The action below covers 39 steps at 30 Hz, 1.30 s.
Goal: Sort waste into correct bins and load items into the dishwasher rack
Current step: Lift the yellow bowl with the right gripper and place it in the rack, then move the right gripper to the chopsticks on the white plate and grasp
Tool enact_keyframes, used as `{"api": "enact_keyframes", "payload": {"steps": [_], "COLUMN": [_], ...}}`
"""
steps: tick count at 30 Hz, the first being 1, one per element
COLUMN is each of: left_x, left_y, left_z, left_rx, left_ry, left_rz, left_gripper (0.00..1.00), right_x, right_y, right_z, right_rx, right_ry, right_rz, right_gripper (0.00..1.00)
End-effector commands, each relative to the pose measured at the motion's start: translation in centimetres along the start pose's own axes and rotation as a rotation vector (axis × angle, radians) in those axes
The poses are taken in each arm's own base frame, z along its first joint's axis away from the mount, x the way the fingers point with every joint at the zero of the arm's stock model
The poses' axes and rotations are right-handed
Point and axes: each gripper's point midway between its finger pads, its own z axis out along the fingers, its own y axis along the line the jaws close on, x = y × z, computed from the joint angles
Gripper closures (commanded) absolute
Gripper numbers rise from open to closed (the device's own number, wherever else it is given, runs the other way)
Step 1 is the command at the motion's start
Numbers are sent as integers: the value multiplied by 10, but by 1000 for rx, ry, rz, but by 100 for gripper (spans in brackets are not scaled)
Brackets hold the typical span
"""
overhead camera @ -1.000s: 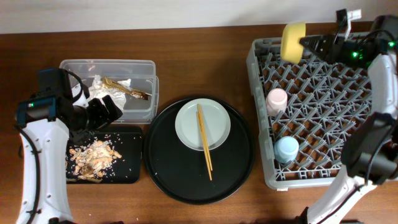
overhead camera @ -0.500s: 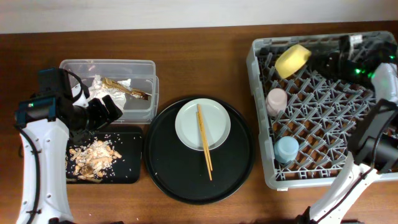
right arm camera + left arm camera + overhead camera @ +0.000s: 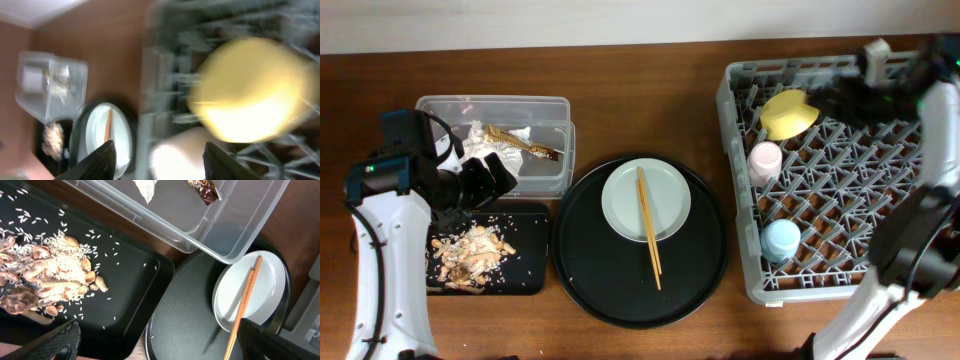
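Note:
The yellow bowl (image 3: pixel 790 113) lies tilted in the far left corner of the grey dishwasher rack (image 3: pixel 860 230), blurred in the right wrist view (image 3: pixel 250 95). My right gripper (image 3: pixel 825 100) is just right of it, open and empty. The pink cup (image 3: pixel 765 160) and blue cup (image 3: pixel 781 239) sit along the rack's left side. The grey-green plate (image 3: pixel 670 195) carries the chopsticks (image 3: pixel 648 225). The napkin (image 3: pixel 480 135) and wrapper (image 3: pixel 525 145) lie in the clear tub (image 3: pixel 550 105). Food scraps (image 3: pixel 470 250) lie on the flat black tray (image 3: pixel 525 280). My left gripper (image 3: pixel 480 180) hovers open between tub and tray.
The large round black tray (image 3: pixel 610 290) holds the plate in the middle of the table. In the left wrist view, rice grains are scattered around the scraps (image 3: pixel 45 275), and the tub's corner (image 3: pixel 235 225) is beside the plate (image 3: pixel 265 290).
My right gripper brought the yellow bowl down from above the rack's far edge into the rack and opened. The left arm has not moved.

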Motion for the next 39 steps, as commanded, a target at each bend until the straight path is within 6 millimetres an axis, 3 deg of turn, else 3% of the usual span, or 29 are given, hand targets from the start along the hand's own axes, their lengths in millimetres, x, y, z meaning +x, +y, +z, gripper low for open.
{"api": "enact_keyframes", "payload": {"steps": [1, 3, 4, 5, 7, 9, 12, 18, 20, 26, 39], "left_x": [-3, -3, -3, -2, -3, -3, -3, -3, -3, -3, -3], "left_y": [-3, -3, -3, -4, -3, -3, -3, -3, -3, -3, -3], "left_z": [-5, -5, -5, -5, -5, -5, -5, -5, -5, -5, -5], "left_rx": [15, 15, 15, 16, 15, 15, 15, 15, 15, 15, 15], "left_ry": [-15, -15, -15, -14, -15, -15, -15, -15, -15, -15, -15], "left_rz": [3, 3, 3, 6, 3, 3, 3, 3, 3, 3, 3], "left_gripper": [1, 1, 1, 1, 1, 1, 1, 1, 1, 1, 1], "right_x": [26, 65, 82, 114, 131, 166, 205, 254, 265, 279, 261], "right_y": [101, 149, 161, 179, 189, 207, 208, 161, 154, 139, 155], "right_z": [1, 24, 33, 49, 59, 85, 120, 173, 182, 201, 207], "right_rx": [245, 259, 294, 378, 414, 417, 406, 393, 365, 343, 306], "right_ry": [94, 214, 267, 349, 375, 428, 483, 524, 533, 499, 432], "right_rz": [-290, -381, -392, -412, -418, -457, -507, -461, -452, -409, -424], "right_gripper": [44, 46, 46, 46, 47, 49, 52, 80, 86, 86, 85]}}
